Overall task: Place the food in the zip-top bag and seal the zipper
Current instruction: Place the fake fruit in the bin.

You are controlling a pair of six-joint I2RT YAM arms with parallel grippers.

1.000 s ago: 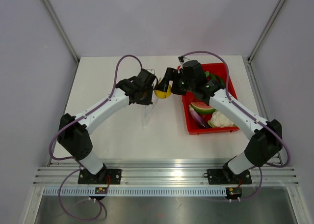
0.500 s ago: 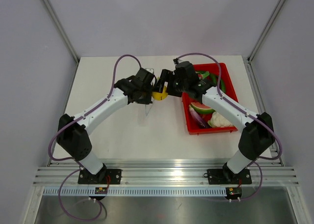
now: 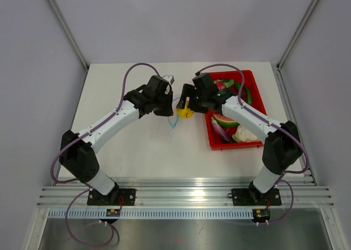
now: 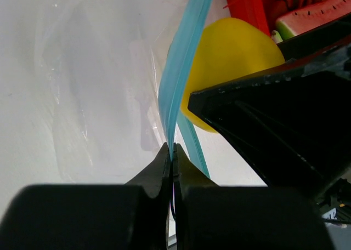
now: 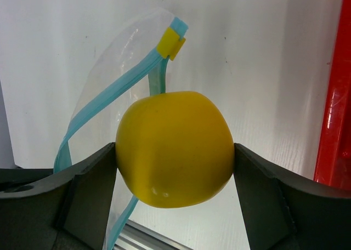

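My right gripper is shut on the round yellow fruit, also seen from above and in the left wrist view. It holds the fruit above the table right at the open mouth of the clear zip-top bag. My left gripper is shut on the light-blue zipper strip and holds the bag up. The zipper ends in a yellow slider. A watermelon wedge and a purple eggplant lie in the red tray.
The red tray at the right also holds a white cauliflower piece and green pieces. Grey walls and metal posts enclose the white table. An aluminium rail runs along the near edge.
My right gripper has carried the yellow fruit lower, to the bag's mouth. My left gripper has lifted and turned the bag, so it now hangs narrower under the fingers.
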